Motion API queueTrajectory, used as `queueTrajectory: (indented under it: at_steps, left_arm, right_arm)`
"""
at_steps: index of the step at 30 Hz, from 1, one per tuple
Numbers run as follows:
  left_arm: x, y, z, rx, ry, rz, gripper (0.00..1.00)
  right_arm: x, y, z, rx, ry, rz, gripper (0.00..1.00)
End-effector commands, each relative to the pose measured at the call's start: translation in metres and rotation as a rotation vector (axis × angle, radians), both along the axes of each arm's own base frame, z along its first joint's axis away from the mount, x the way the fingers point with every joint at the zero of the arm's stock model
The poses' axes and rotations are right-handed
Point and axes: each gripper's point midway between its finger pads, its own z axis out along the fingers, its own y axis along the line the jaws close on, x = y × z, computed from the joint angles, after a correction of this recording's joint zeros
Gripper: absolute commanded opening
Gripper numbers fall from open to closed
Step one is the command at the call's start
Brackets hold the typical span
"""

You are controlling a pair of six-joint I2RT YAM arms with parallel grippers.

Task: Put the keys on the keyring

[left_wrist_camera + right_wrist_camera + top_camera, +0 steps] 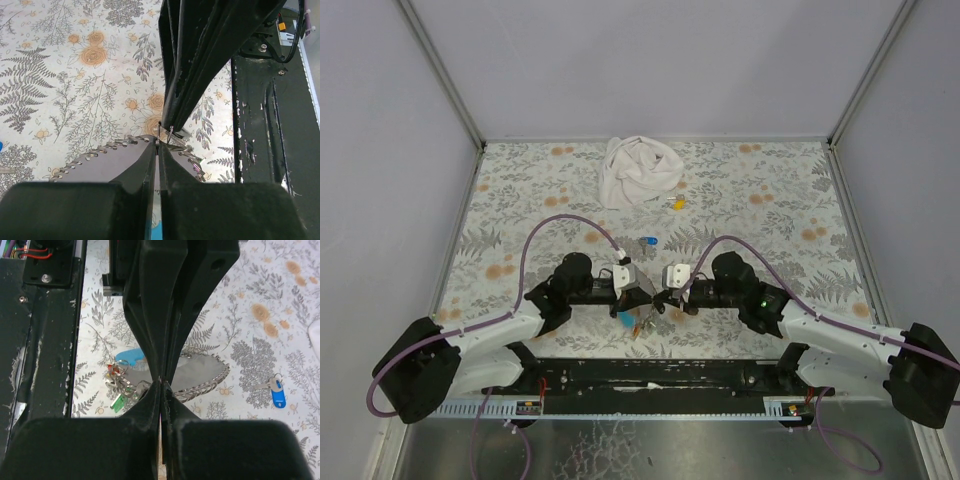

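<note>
Two grippers are met tip to tip near the middle of the flowery table point(790, 200), not far from the near edge. The left gripper point(646, 294) is pinched tight, with no gap seen between its jaws. The right gripper point(661, 297) is pinched tight too. In the left wrist view a thin wire ring, the keyring point(165, 132), is seen right where the tips meet. It looks to be nipped by the tips of the right gripper. Whether it is also nipped by the left tips cannot be told.

Under the tips a grey strap point(197, 371) with a shiny toothed edge is seen, and a blue end point(129, 358) shows on the other side of the jaws. Just beside the blue end a bunch of keys point(119, 386) is gathered (small rings, a red bit and a bright green cap point(118, 403) can be made out). Whether the bunch is hung from the keyring or laid on the table cannot be told.

One more key is seen — a blue-capped key point(647, 241) — laid flat on the table by itself, a little farther back than the grippers and apart from them. A white cloth point(638, 170) is crumpled near the far edge, and a small yellow bit point(678, 204) is laid just beside it.
</note>
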Motion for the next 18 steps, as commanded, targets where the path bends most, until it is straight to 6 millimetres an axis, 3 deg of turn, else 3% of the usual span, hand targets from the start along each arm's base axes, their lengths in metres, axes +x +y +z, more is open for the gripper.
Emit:
queueTrajectory:
  at_steps: [1,6,18]
  left_arm:
    - [0.012,-0.011,0.029,-0.085,-0.063,0.026,0.00]
    - [0.011,-0.010,0.031,-0.094,-0.068,0.025,0.00]
    - [0.015,0.006,0.036,-0.143,-0.102,0.072,0.00]
  right_arm:
    - [0.003,0.010,0.028,0.105,-0.053,0.005,0.00]
    - [0.004,0.011,0.025,0.098,-0.048,0.000,0.00]
    - [0.017,-0.011,0.015,0.024,-0.096,-0.107,0.00]
